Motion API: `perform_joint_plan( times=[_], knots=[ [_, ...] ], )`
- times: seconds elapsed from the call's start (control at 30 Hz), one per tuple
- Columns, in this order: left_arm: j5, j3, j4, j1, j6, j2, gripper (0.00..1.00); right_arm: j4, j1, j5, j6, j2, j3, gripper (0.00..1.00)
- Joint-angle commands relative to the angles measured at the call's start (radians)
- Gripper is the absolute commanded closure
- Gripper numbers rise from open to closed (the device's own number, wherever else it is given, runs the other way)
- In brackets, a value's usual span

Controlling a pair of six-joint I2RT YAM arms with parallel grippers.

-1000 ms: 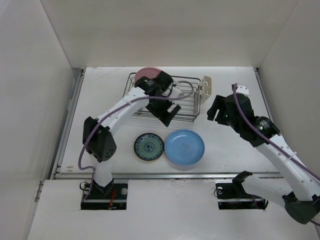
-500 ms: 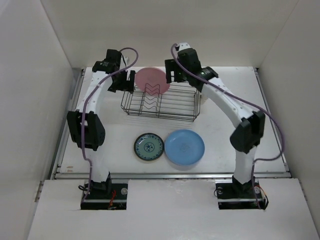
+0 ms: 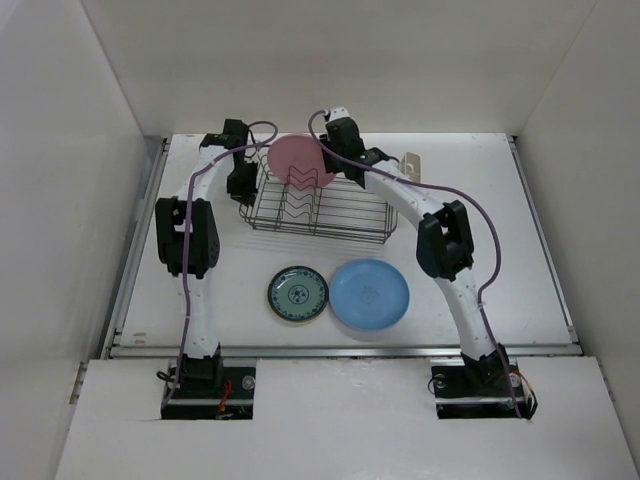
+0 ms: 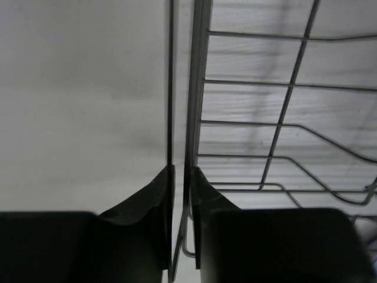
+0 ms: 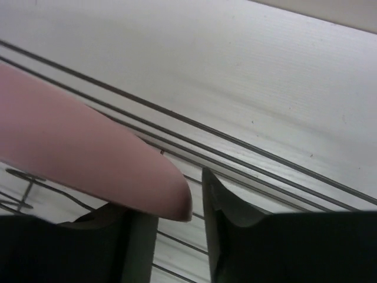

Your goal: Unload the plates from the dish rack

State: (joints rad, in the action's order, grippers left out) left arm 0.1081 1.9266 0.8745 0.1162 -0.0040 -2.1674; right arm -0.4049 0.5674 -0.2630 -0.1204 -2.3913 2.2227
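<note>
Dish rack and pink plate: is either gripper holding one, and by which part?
The left gripper pinches the dish rack by its end rim wire. The right gripper straddles the pink plate at its edge, unclamped.

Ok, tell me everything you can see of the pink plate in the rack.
The pink plate is plain, round and smooth, the only one in the dish rack. It stands on edge at the rack's far side, between the wire dividers. The right gripper straddles its rim, jaws not closed: a gap shows beside one finger.
</note>
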Motion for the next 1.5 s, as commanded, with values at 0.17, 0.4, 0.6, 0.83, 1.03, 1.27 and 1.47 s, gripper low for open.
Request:
perform_joint_plan(
  times=[0.17, 0.4, 0.6, 0.83, 1.03, 1.27, 1.47],
  knots=[
    [0.080, -0.012, -0.020, -0.010, -0.040, 0.006, 1.00, 0.184, -0.003, -0.080, 0.062, 0.121, 0.002, 1.00],
    [0.120, -0.014, -0.039, -0.010, -0.082, 0.006, 1.00, 0.236, -0.003, -0.120, 0.097, 0.219, 0.014, 1.00],
    [0.120, -0.014, -0.039, -0.010, -0.082, 0.006, 1.00, 0.293, -0.003, -0.099, 0.097, 0.311, -0.032, 1.00],
    [0.120, 0.018, -0.008, -0.010, -0.082, 0.006, 1.00, 0.120, 0.009, 0.029, 0.051, 0.510, -0.228, 1.00],
    [0.120, 0.018, -0.018, -0.020, -0.039, 0.069, 0.84, -0.202, 0.009, 0.254, -0.043, 0.849, -0.532, 1.00],
    [0.120, 0.054, 0.012, -0.020, 0.022, 0.118, 0.61, -0.419, 0.009, 0.375, -0.282, 1.113, -1.021, 1.00],
    [0.111, 0.054, 0.012, -0.020, 0.061, 0.170, 0.52, -0.410, 0.009, 0.338, -0.406, 1.229, -1.216, 0.86]
  ],
)
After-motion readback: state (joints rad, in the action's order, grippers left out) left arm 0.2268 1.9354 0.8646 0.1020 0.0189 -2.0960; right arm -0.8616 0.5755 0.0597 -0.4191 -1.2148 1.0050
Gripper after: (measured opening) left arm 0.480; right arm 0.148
